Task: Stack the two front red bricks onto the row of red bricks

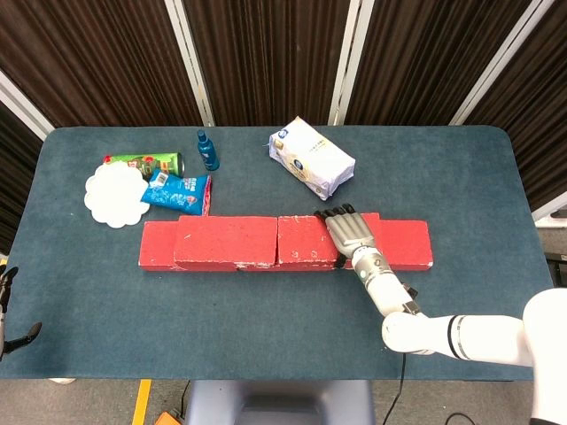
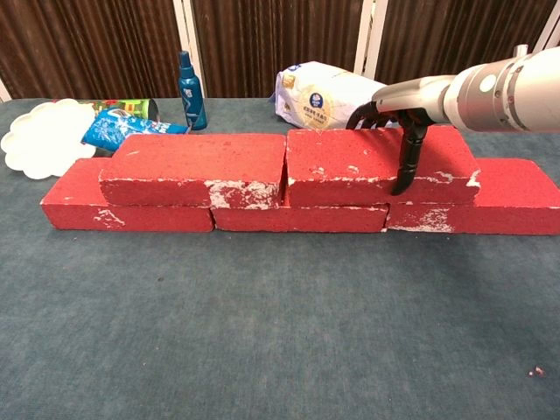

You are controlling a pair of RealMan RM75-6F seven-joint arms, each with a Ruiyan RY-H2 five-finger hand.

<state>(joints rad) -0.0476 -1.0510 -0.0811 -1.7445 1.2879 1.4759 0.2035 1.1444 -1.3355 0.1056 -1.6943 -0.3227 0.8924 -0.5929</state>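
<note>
While my right hand (image 1: 347,232) grips the right upper red brick (image 2: 376,166), thumb down its front face & fingers over the back edge, that brick sits on the bottom row of red bricks (image 2: 302,216), butted against the left upper red brick (image 2: 197,168). Left hand (image 1: 7,312) only peeks in at the frame edge, open and empty. Table (image 1: 266,328) has dark blue-green cloth; dark brown curtains w/ pale strips behind.
</note>
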